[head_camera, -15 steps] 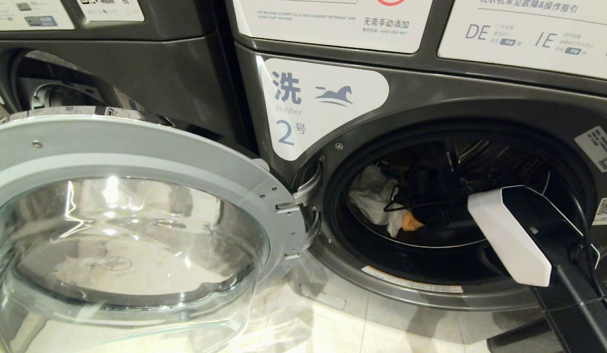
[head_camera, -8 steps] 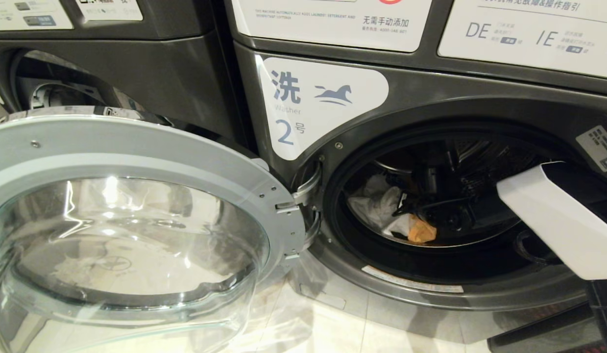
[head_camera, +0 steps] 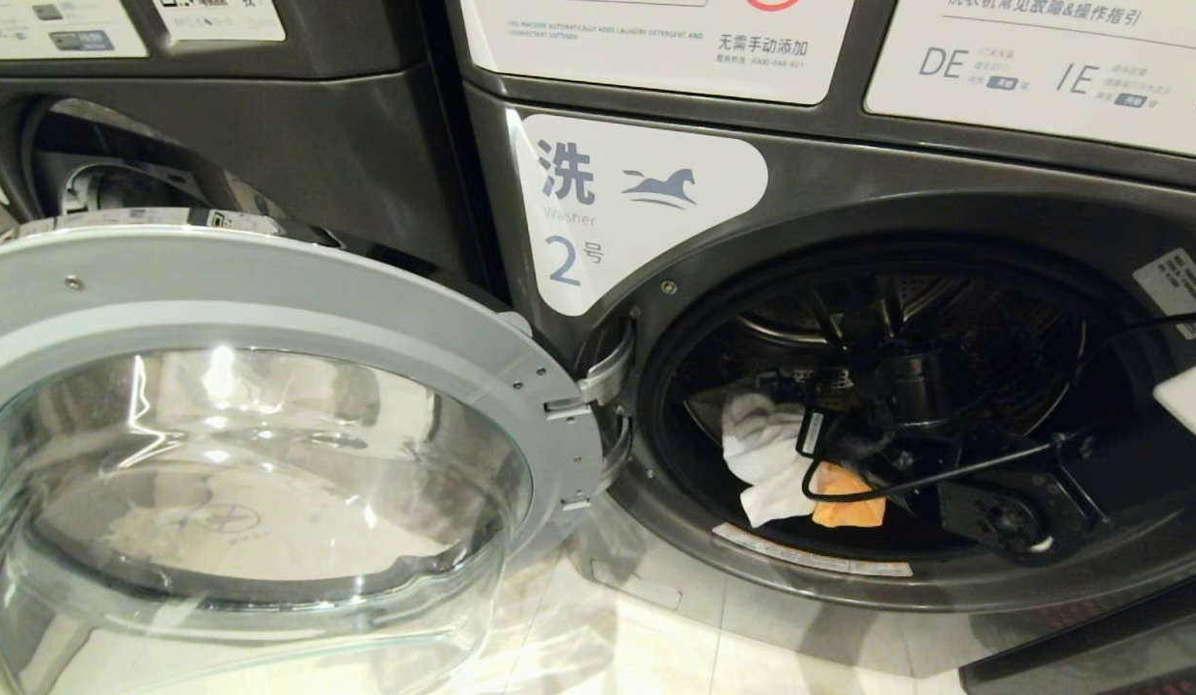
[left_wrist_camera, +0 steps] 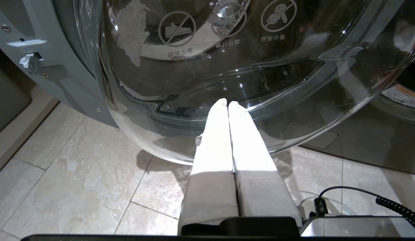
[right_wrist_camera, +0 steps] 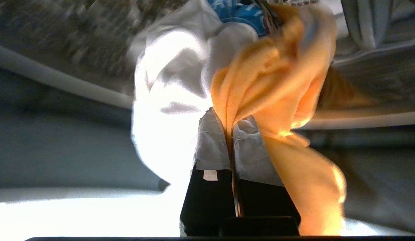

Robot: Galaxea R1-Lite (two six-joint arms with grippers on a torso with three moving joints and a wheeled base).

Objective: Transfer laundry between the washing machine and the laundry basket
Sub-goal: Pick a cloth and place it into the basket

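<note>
Head view: right gripper [head_camera: 834, 454] inside washer 2's drum [head_camera: 984, 328].
Its fingers pinch orange cloth [right_wrist_camera: 277, 87] beside white cloth [right_wrist_camera: 167, 100]; left gripper [left_wrist_camera: 228, 104] pressed together, empty.

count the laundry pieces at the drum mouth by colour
white cloth: 1
orange cloth: 1, pinched in the shut right tool
blue-printed fabric: 1, seen only in the right wrist view; it may be part of the white piece
total: 3 at most
</note>
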